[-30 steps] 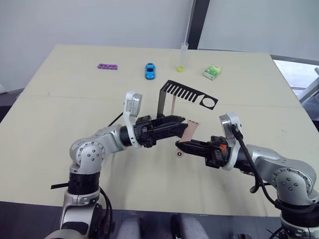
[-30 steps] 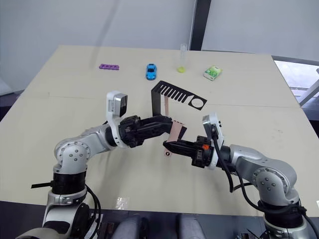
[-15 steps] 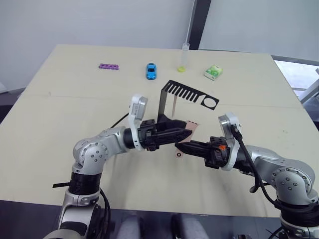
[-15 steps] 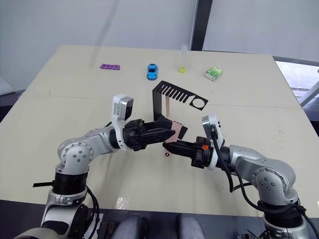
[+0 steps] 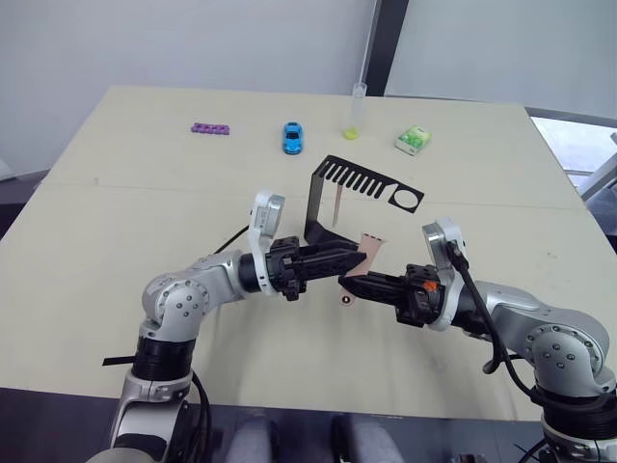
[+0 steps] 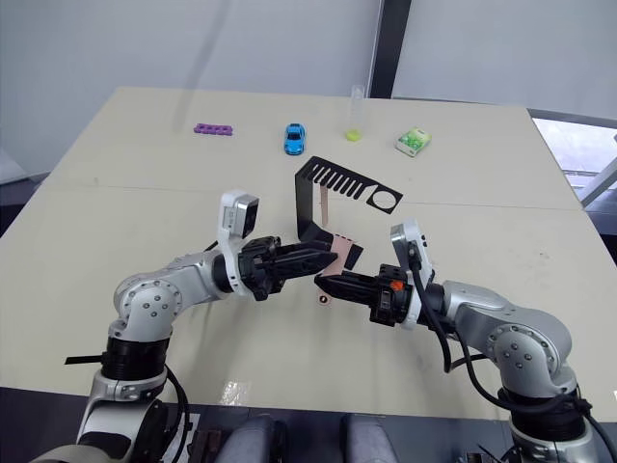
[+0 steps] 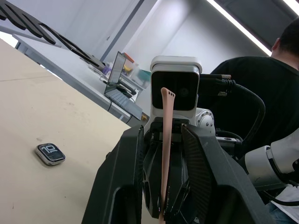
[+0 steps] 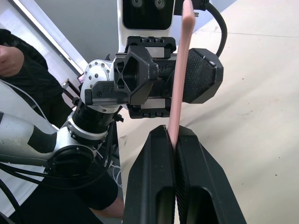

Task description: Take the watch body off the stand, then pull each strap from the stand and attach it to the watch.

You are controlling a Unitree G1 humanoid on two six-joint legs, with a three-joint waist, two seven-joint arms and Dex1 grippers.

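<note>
Strap point(image 8: 180, 79), pale pink, was pinched between the pressed-together fingers of the right gripper point(image 5: 349, 282) and rose between the spread fingers of the left gripper point(image 5: 347, 258), which faced it tip to tip above the table point(image 5: 125, 222). Just behind them stood the black stand point(image 5: 333, 198), a second strap point(image 5: 338, 206) hanging from its comb. The watch body point(image 7: 50, 154) lay flat on the table (apart from both grippers).

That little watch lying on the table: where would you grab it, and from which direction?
Probably by two opposite side edges, coming straight down from above. The watch lies flat on the table, screen up, so its low sides are all that fingers could pinch.
</note>
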